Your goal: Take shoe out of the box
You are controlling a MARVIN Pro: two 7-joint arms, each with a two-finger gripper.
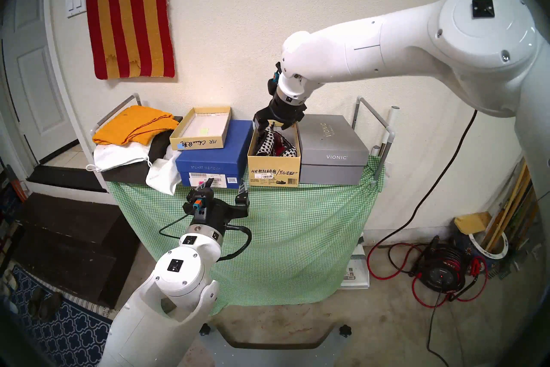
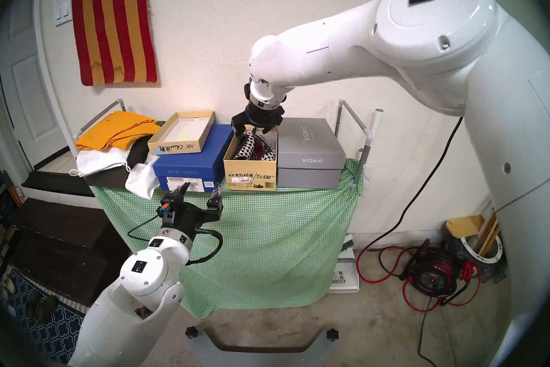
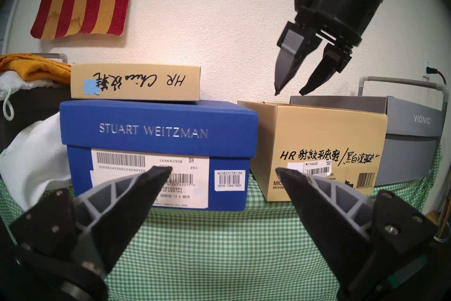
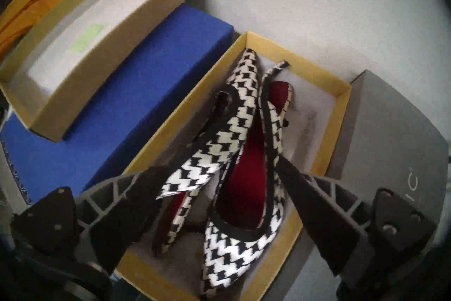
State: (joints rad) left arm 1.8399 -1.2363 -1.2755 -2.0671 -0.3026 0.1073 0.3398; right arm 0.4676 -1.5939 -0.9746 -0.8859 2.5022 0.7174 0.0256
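I hold the right gripper [image 4: 217, 171] with fingers apart over the box [image 1: 273, 171] at the table's front edge, straddling a houndstooth shoe [image 4: 234, 195]; the left gripper [image 1: 226, 187] waits, likewise spread.

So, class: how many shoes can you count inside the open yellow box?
2. One houndstooth shoe leans along the yellow box's left side; the other houndstooth shoe, red lining up, lies along the right. Anything beneath them would be hidden.
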